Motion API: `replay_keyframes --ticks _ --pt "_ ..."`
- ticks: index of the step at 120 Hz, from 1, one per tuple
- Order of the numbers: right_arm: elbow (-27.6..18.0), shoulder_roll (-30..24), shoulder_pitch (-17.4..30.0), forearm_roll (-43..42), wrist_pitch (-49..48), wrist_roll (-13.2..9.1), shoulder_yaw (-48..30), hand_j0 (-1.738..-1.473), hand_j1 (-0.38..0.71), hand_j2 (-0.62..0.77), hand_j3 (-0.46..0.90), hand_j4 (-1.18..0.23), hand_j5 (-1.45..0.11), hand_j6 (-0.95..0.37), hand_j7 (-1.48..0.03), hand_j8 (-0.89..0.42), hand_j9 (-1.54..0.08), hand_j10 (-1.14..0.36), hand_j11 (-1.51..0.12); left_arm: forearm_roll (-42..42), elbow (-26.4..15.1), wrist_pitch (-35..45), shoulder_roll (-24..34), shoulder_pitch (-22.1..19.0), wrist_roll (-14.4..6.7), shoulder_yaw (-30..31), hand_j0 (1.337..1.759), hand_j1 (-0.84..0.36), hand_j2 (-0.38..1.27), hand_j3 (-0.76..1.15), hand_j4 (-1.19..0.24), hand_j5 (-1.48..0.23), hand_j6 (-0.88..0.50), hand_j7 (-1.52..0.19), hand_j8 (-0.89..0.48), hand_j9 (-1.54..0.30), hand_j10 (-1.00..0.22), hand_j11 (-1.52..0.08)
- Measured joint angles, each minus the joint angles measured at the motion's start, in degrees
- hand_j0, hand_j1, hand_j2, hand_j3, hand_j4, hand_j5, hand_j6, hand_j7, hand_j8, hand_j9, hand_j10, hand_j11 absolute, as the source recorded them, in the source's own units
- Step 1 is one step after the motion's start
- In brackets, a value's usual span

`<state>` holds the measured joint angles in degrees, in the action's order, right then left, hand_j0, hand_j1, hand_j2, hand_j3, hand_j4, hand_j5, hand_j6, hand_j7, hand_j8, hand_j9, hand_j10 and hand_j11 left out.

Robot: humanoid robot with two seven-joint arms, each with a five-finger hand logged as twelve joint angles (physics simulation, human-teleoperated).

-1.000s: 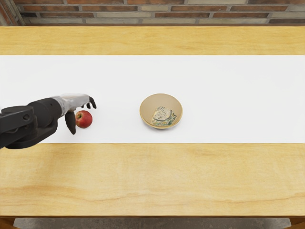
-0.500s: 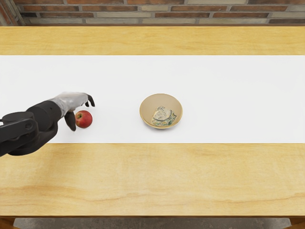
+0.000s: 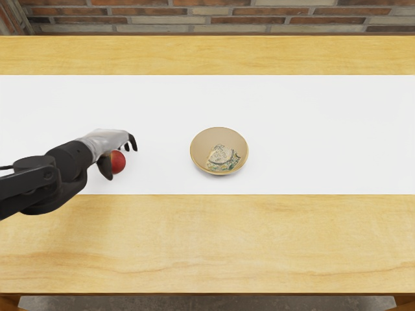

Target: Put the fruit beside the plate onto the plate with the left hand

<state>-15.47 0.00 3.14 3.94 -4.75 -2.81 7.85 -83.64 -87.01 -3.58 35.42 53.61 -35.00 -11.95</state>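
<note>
Left of the plate (image 3: 201, 146), well apart from it, a red apple (image 3: 120, 161) sits on the counter (image 3: 207, 240). The left hand (image 3: 113, 150) arches loosely over the apple's side away from the plate, open, not yet gripping it.

Bright, even, diffuse light washes the white cloth (image 3: 292, 103) right of the left hand (image 3: 107, 148) nearly featureless, with faint shadows and uniformly sharp focus.

no readable text, labels or numbers
</note>
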Motion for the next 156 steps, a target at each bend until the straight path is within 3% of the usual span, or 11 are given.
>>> replay_keyframes --ticks 46,79,90,99,103,109,116,121,149,156 --pt "0.00 0.00 0.01 -0.02 0.00 0.00 -0.03 -1.658 -0.33 0.00 0.00 -0.01 -0.02 -0.01 -0.02 -0.01 -0.02 -0.01 -0.02 -0.09 0.08 0.03 0.15 -0.09 0.00 0.96 1.658 -0.20 0.10 0.00 -0.47 -0.60 -0.47 -0.60 -0.47 -0.60 -0.47 -0.60" --pt "0.00 0.00 0.00 -0.01 0.00 0.00 -0.03 -1.658 -0.33 0.00 0.00 -0.01 -0.02 -0.01 -0.02 -0.01 -0.02 -0.01 -0.02 0.23 0.09 -0.06 0.53 -0.04 -0.03 1.16 1.655 -0.26 0.17 0.00 -0.59 -0.77 -0.50 -0.77 -0.45 -0.77 -0.59 -0.77" --pt "0.00 0.00 -0.01 0.00 0.00 0.00 -0.03 -1.658 -0.33 0.00 0.00 -0.01 -0.02 -0.01 -0.02 -0.01 -0.02 -0.01 -0.02 0.39 0.06 -0.03 0.25 -0.26 -0.05 1.12 1.652 -0.25 0.12 0.00 -0.65 -0.82 -0.49 -0.83 -0.43 -0.84 -0.57 -0.85" --pt "0.00 0.00 -0.04 -0.03 0.00 0.00 -0.03 -1.658 -0.33 0.00 0.00 -0.01 -0.02 -0.01 -0.02 -0.01 -0.02 -0.01 -0.02 1.05 0.02 -0.04 0.11 -0.20 -0.06 1.08 1.649 -0.26 0.21 -0.02 -0.69 -0.89 -0.51 -0.90 -0.42 -0.91 -0.56 -0.91" --pt "0.00 0.00 -0.05 -0.03 0.00 0.00 -0.03 -1.658 -0.33 0.00 0.00 -0.01 -0.02 -0.01 -0.02 -0.01 -0.02 -0.01 -0.02 1.59 0.01 -0.05 0.14 -0.17 -0.06 1.06 1.658 -0.26 0.22 -0.09 -0.71 -0.91 -0.52 -0.92 -0.42 -0.93 -0.56 -0.94" --pt "0.00 0.00 -0.05 -0.02 0.00 0.00 -0.03 -1.658 -0.33 0.00 0.00 -0.01 -0.02 -0.01 -0.02 -0.01 -0.02 -0.01 -0.02 2.13 0.00 -0.05 0.23 -0.24 -0.07 0.99 1.661 -0.28 0.19 0.04 -0.74 -0.95 -0.49 -0.95 -0.40 -0.96 -0.52 -0.97" --pt "0.00 0.00 -0.06 -0.03 0.00 0.00 -0.03 -1.658 -0.33 0.00 0.00 -0.01 -0.02 -0.01 -0.02 -0.01 -0.02 -0.01 -0.02 3.04 -0.04 -0.12 0.26 -0.19 -0.11 0.81 1.681 -0.30 0.22 -0.03 -0.77 -0.98 -0.47 -0.99 -0.37 -1.00 -0.49 -1.01" --pt "0.00 0.00 -0.06 -0.04 0.00 0.00 -0.03 -1.658 -0.33 0.00 0.00 -0.01 -0.02 -0.01 -0.02 -0.01 -0.02 -0.01 -0.02 3.97 -0.11 -0.15 0.33 -0.01 -0.12 0.62 1.658 -0.31 0.27 -0.09 -0.78 -1.01 -0.47 -1.02 -0.37 -1.02 -0.50 -1.03" --pt "0.00 0.00 -0.06 -0.05 0.00 0.00 -0.03 -1.658 -0.33 0.00 0.00 -0.01 -0.02 -0.01 -0.02 -0.01 -0.02 -0.01 -0.02 9.29 -0.48 -0.32 0.78 0.69 -0.07 -3.09 1.646 -0.34 0.36 -0.03 -0.81 -1.15 -0.42 -1.13 -0.31 -1.13 -0.45 -1.14" --pt "0.00 0.00 -0.06 -0.03 0.00 0.00 -0.03 -1.658 -0.33 0.00 0.00 -0.01 -0.02 -0.01 -0.02 -0.01 -0.02 -0.01 -0.02 10.77 -0.50 -0.43 0.75 0.95 -0.06 -4.55 1.644 -0.32 0.30 -0.02 -0.82 -1.17 -0.42 -1.14 -0.31 -1.15 -0.45 -1.16"
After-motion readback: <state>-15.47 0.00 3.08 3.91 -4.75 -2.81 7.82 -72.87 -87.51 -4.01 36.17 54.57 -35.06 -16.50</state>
